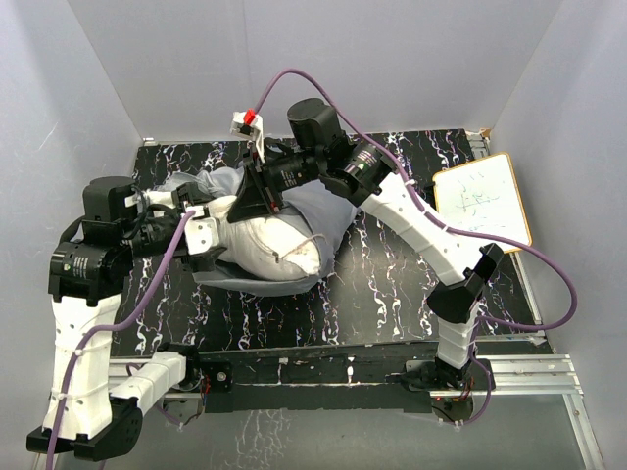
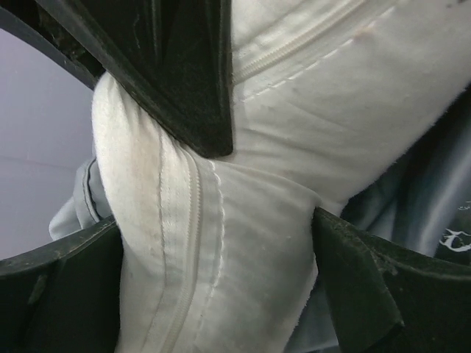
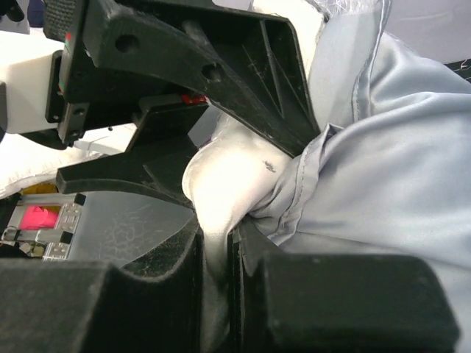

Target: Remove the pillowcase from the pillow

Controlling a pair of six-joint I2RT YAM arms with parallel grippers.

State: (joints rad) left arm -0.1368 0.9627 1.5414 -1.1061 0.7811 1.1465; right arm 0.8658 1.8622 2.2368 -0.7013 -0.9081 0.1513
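Pillowcase (image 1: 331, 211) — grey, limp and creased — lay bunched about the far side of the pillow (image 1: 279, 247) at the middle of the black marbled table (image 1: 392, 284), with more grey cloth showing at the pillow's left end and under its near edge. Much of the off-white pillow was bare, one pointed corner toward the right. The right gripper (image 1: 257, 196) reached across from the far side and was closed tight on a fold of white pillow cloth. In the right wrist view its fingers (image 3: 132, 301) pinched that fold between them, and the pillowcase's hemmed edge was gathered just beside the pinch, touching it. The left gripper (image 1: 201, 230) came in from the left with its fingers (image 2: 59, 287) spread wide on either side of a gathered neck of the pillow — the cloth, with its stitched seam, filled the gap between them, and whether they pressed it could not be told. A small whiteboard (image 1: 485, 201) lay at the table's right edge, well apart
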